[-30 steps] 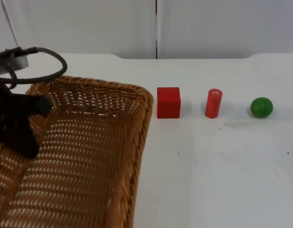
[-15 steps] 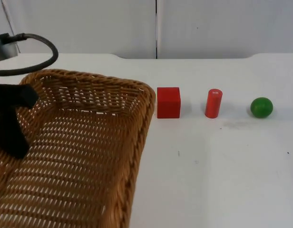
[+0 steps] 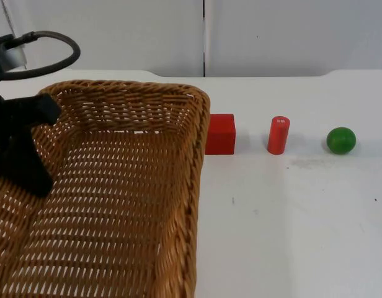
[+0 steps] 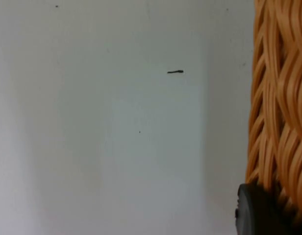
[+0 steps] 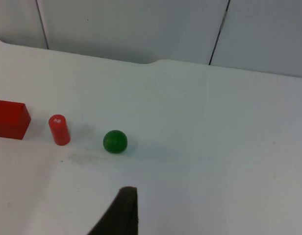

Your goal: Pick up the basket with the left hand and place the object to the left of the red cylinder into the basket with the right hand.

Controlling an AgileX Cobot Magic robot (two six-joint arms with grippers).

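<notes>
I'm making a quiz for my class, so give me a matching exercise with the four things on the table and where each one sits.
Things:
1. basket
2. red cube
3. red cylinder
4. green ball

Places:
A. upright, between the other two small pieces
B. farthest toward the right arm's side
C. gripped at its rim by the left hand
D. partly hidden behind the wicker corner

Pairs: 1-C, 2-D, 3-A, 4-B

The basket (image 3: 116, 186) is tan-orange woven wicker; the cube (image 3: 221, 133) and cylinder (image 3: 278, 135) are red. The ball (image 3: 341, 140) is green; the surface (image 3: 290, 217) is white.
</notes>
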